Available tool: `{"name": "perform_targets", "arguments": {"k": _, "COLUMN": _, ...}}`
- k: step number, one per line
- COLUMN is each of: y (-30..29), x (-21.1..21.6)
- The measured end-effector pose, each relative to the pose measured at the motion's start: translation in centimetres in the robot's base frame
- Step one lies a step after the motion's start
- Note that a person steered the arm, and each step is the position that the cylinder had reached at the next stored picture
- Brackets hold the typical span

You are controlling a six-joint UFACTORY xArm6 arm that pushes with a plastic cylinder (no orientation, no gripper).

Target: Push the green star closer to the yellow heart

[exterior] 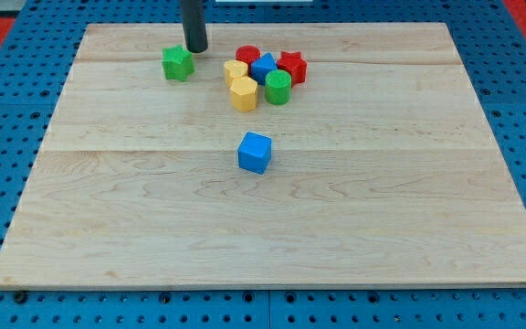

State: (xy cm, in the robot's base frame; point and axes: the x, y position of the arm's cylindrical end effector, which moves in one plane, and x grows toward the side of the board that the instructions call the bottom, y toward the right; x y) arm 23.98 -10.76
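The green star lies near the view's top, left of centre, on the wooden board. The yellow heart sits to its right, at the left edge of a cluster of blocks, a short gap apart from the star. My tip rests on the board just above and right of the green star, close to it or touching its upper right corner. The dark rod rises out of the view's top.
The cluster holds a yellow hexagon, a green cylinder, a blue block, a red cylinder and a red star. A blue cube lies alone near the board's middle. Blue pegboard surrounds the board.
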Motion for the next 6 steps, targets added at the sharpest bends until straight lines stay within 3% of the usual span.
{"name": "perform_targets", "arguments": {"k": 1, "y": -4.7, "x": -1.6}}
{"name": "perform_targets", "arguments": {"k": 2, "y": -6.9, "x": 1.5}}
{"name": "perform_targets", "arguments": {"k": 4, "y": 0.5, "x": 3.6}}
{"name": "perform_targets", "arguments": {"k": 5, "y": -0.2, "x": 3.6}}
{"name": "perform_targets", "arguments": {"k": 6, "y": -4.4, "x": 6.3}}
